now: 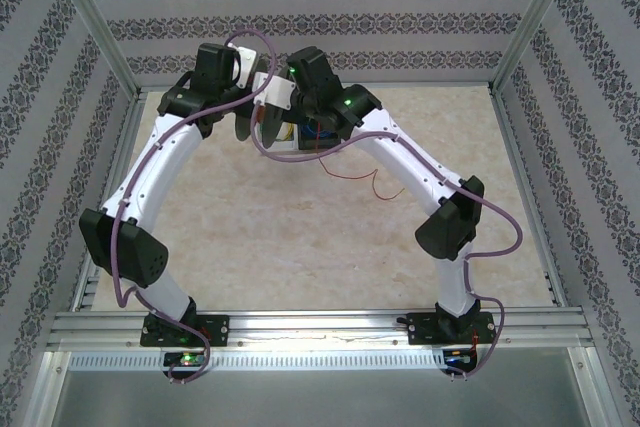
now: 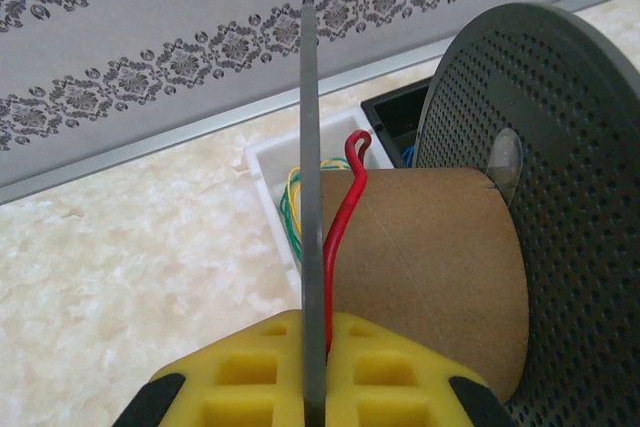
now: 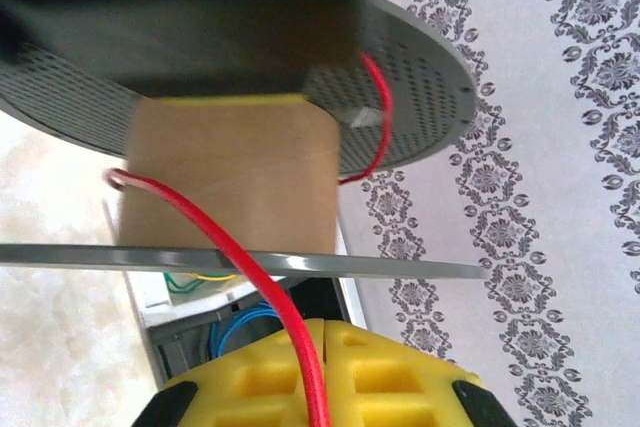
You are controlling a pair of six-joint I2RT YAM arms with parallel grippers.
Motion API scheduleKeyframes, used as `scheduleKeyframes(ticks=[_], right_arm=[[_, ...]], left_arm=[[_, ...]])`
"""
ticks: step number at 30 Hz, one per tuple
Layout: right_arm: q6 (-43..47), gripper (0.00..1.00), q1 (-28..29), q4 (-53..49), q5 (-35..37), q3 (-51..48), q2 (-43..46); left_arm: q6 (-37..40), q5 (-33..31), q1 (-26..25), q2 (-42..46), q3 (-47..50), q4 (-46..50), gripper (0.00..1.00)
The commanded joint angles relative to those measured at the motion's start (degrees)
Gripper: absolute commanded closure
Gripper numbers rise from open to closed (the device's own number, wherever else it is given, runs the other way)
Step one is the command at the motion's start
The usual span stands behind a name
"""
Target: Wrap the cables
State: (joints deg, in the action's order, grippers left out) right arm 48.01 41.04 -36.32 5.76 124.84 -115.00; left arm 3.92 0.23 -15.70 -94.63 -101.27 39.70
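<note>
A spool with a cardboard core [image 2: 430,267] and two grey perforated flanges [image 2: 560,197] is held up between both arms over the far middle of the table. My left gripper [image 2: 315,322] is shut on the rim of the near flange [image 2: 311,147], which I see edge-on, with the red cable [image 2: 340,217] squeezed in beside it. The cable [image 3: 215,237] crosses the core [image 3: 230,177] and runs down into my right gripper [image 3: 322,332], which is shut on it. A loose red tail [image 1: 360,182] lies on the table under the arms.
Below the spool stands a white bin [image 2: 262,162] with yellow-green wire [image 2: 290,209], and a dark compartment beside it holds blue wire [image 3: 250,322]. Patterned walls and metal rails [image 1: 320,322] enclose the marbled tabletop [image 1: 300,247].
</note>
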Motion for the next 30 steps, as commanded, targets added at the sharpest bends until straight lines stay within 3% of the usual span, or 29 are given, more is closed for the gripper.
scheduleKeyframes(ticks=[1, 6, 12, 19, 30], right_arm=[[1.4, 1.0, -1.2, 3.7, 1.5, 4.3, 0.0], [2.1, 0.99, -2.1, 3.9, 2.2, 6.3, -1.5], [1.7, 0.73, -3.6, 4.0, 1.3, 6.5, -1.8], [-1.8, 0.51, -8.2, 3.9, -5.4, 4.0, -0.1], [-7.5, 0.45, -15.0, 5.2, -14.2, -2.4, 0.6]], left_arm=[[3.2, -1.1, -0.1, 2.6, 1.9, 4.4, 1.0], [3.6, 0.2, -0.1, 3.6, 2.8, 5.7, 1.0], [4.3, 1.0, -0.1, 5.1, 3.1, 6.7, 1.0], [5.4, 2.3, 0.0, 7.3, 2.9, 7.8, 1.0], [6.4, 4.3, -0.1, 9.5, 0.0, 9.6, 1.0]])
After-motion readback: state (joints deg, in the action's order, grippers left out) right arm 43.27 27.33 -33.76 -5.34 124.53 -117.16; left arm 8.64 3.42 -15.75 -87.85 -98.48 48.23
